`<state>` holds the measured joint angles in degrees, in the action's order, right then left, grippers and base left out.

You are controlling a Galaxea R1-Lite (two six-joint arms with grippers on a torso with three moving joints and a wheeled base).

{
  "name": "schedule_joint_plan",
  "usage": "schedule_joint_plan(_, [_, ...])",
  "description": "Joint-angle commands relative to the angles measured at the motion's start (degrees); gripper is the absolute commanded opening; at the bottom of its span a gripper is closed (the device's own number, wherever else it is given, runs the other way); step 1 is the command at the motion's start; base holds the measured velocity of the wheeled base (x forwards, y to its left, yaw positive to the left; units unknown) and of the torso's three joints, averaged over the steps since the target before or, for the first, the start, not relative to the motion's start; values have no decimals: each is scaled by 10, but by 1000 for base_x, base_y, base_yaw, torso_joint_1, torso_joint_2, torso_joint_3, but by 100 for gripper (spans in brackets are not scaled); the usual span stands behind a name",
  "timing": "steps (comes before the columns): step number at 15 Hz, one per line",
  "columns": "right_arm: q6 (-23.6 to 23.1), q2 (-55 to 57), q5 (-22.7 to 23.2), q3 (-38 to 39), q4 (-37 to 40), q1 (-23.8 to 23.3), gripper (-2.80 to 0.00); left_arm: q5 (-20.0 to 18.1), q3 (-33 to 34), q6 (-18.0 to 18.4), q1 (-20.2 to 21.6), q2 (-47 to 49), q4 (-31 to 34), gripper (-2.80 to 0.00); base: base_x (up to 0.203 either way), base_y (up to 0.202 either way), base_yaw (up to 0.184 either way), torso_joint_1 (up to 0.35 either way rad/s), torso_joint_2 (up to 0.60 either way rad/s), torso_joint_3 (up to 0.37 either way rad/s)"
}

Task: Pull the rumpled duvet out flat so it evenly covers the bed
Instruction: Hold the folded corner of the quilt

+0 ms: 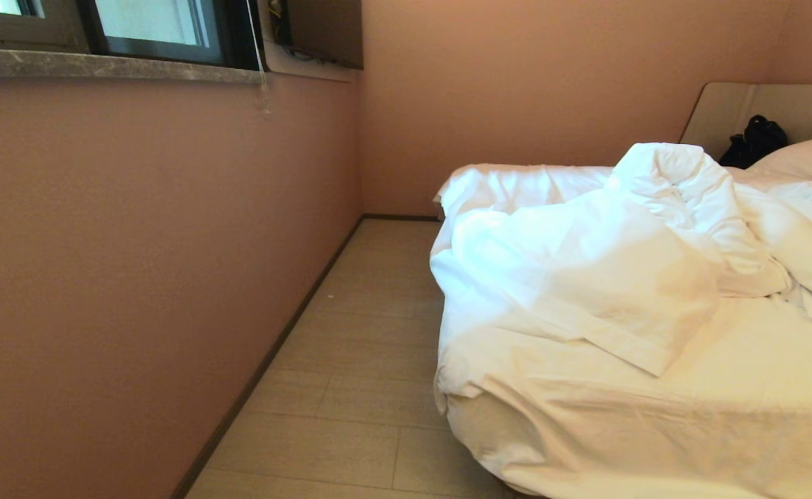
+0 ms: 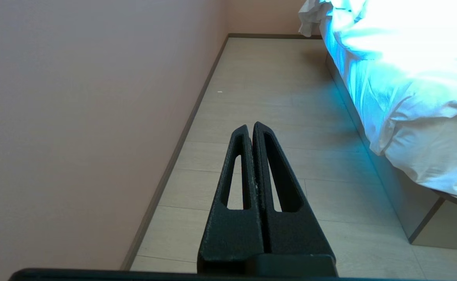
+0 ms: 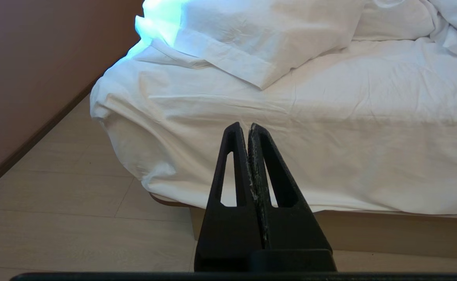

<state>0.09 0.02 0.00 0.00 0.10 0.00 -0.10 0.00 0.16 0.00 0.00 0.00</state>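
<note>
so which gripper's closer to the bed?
Right. The right gripper points at the foot end of the bed, near it; the left gripper is over floor, the bed off to its side.

We see the left gripper (image 2: 250, 125) and right gripper (image 3: 244, 125) alike: matte black, grainy-textured tapered fingers, each pierced by one long slot.

Pink walls (image 1: 135, 242), pale plank floor (image 1: 364, 360), window (image 1: 149, 28)

The bed (image 1: 655, 430) filled the right of the frame, its white sheet bare along the lower edge. The duvet (image 1: 586, 277) lay bunched at centre right; a pillow (image 1: 804, 158) sat upper right.
</note>
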Motion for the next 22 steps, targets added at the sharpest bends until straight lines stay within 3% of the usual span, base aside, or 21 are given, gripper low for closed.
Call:
schedule_joint_plan(1, [0, 0, 0, 0, 0, 0, -280, 0, 0, 0, 0, 0, -1, -280, 0, 0, 0, 0, 0, 0])
schedule_joint_plan(20, [1, 0, 0, 0, 0, 0, -280, 0, 0, 0, 0, 0, -1, -280, 0, 0, 0, 0, 0, 0])
schedule_joint_plan(22, [1, 0, 0, 0, 0, 0, -280, 0, 0, 0, 0, 0, 0, -280, 152, 0, -5, 5, 2, 3])
